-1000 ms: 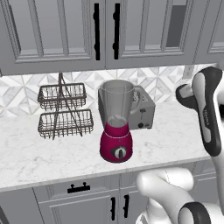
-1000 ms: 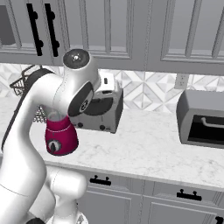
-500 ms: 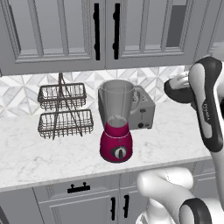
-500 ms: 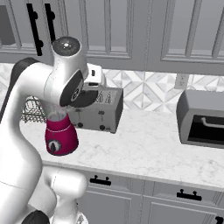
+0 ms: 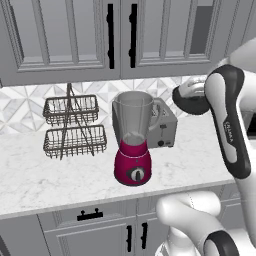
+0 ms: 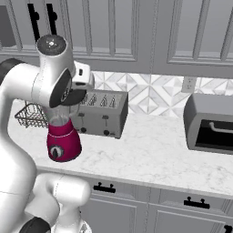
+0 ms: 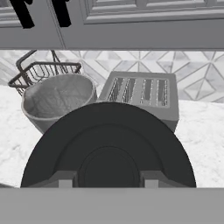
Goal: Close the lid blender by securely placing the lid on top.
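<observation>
While the end effector (image 7: 105,183) grips the lid (image 7: 107,146) up in the air, off to the right of the blender (image 5: 133,142) and at about the height of its open jar, you should carry it sideways until the dark disc sits squarely over the rim. Keep the lid level and come down straight, since the jar stands just in front of the toaster (image 5: 162,124) on the table (image 5: 50,172); press gently before you let go.
</observation>
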